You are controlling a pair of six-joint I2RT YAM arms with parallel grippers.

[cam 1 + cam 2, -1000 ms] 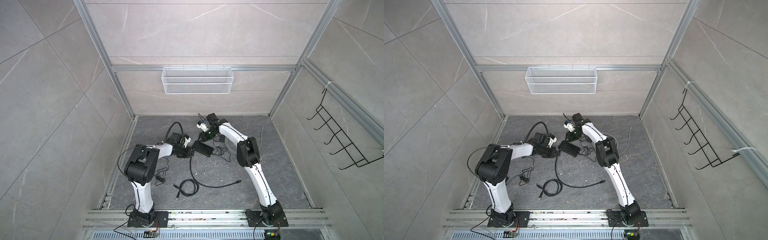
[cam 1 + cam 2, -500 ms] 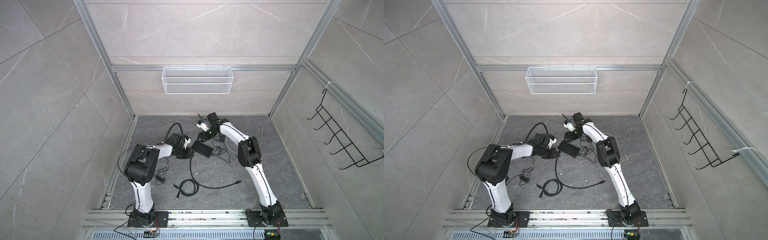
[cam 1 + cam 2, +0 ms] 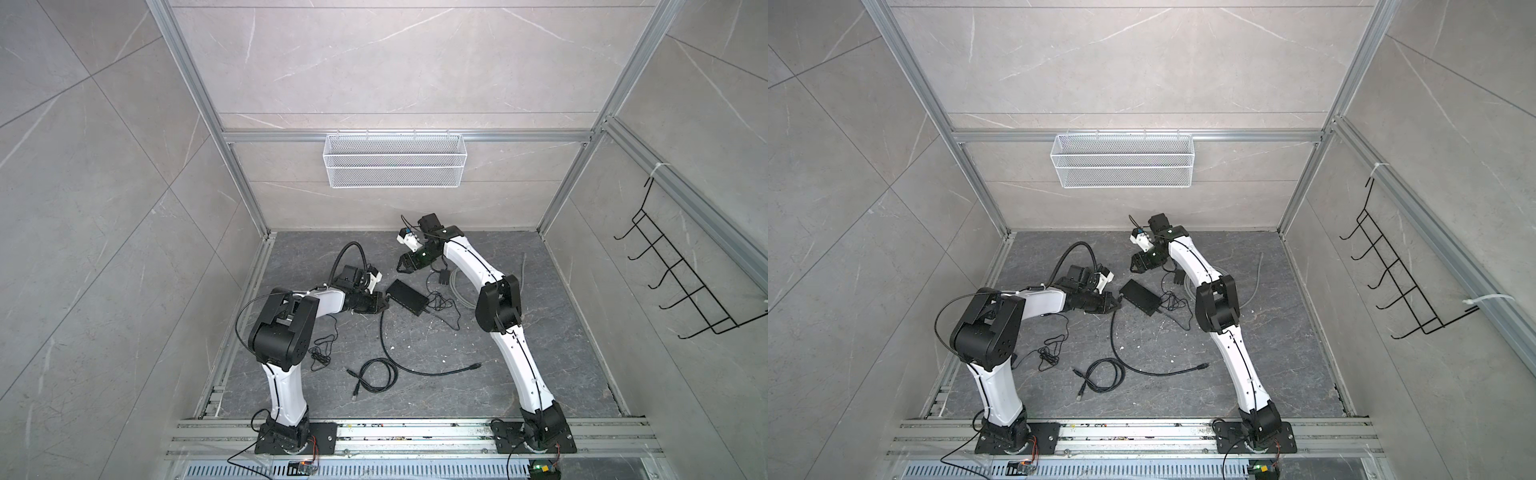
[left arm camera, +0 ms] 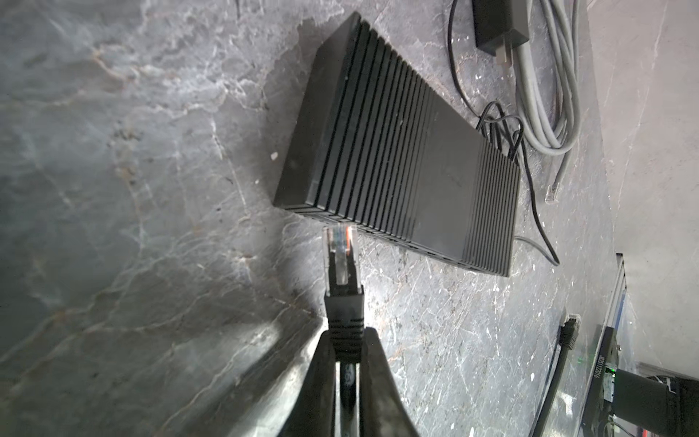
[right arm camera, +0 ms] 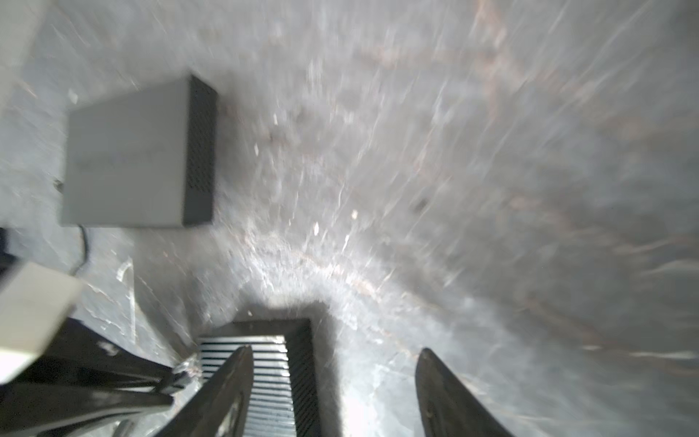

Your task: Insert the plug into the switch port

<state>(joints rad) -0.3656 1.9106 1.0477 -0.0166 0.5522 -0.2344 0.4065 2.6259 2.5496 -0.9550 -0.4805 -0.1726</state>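
Note:
The switch [image 3: 407,297] [image 3: 1140,296] is a flat black ribbed box lying on the grey floor. In the left wrist view its ribbed top [image 4: 408,151] faces me and its ports are hidden. My left gripper [image 3: 380,308] [image 4: 346,336] is shut on the black cable boot just behind the clear plug [image 4: 340,257]. The plug tip almost touches the switch's near edge. My right gripper [image 3: 405,266] [image 5: 334,351] hangs open over the switch's far end [image 5: 272,363], one finger above it, holding nothing.
A looped black cable [image 3: 376,376] and its free end [image 3: 478,366] lie in front. A thin cord tangle [image 3: 322,353] lies by the left arm. A power adapter [image 4: 499,26] and grey cable coil [image 4: 556,94] lie behind the switch. A wire basket [image 3: 392,160] hangs on the back wall.
My right gripper has opened wider and drawn slightly up and back from the switch. The left arm and the plug have hardly moved, but the switch has shifted and turned slightly.

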